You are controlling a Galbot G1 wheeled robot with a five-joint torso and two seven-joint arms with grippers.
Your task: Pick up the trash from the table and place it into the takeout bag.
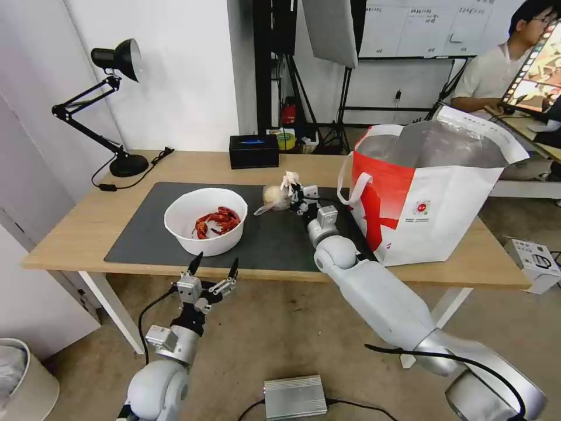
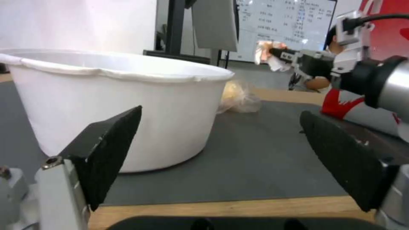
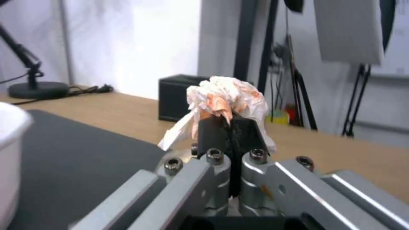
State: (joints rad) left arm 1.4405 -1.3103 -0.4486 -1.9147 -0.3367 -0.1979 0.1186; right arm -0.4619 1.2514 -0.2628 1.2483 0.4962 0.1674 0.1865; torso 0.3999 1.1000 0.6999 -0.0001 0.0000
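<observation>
Left gripper (image 1: 214,264) hangs just off the near table (image 1: 76,231) edge, fingers spread wide, holding nothing. White bowl (image 1: 205,227) with red crayfish shells sits directly ahead of it on the dark mat (image 1: 140,234); in the left wrist view the bowl (image 2: 119,108) fills the left side, beyond the left pad. So left arm is the near one for the bowl.

Mid-mat: clear bag with the pale lump (image 1: 274,197) lies flat, just beside the right gripper.

Right gripper (image 1: 293,188) is raised over the mat, fingers pinched on the crumpled tissue (image 1: 289,180). Right wrist view confirms: tissue (image 3: 226,95) bunched above the closed tips, stained orange, clear of the table.

Key relation: takeout bag (image 1: 432,204) stands to the right of the held tissue, mouth open upward, rim higher than the gripper. My read: the carry needs to go up and rightward over the near rim and strap handle (image 1: 350,181) before release.
</observation>
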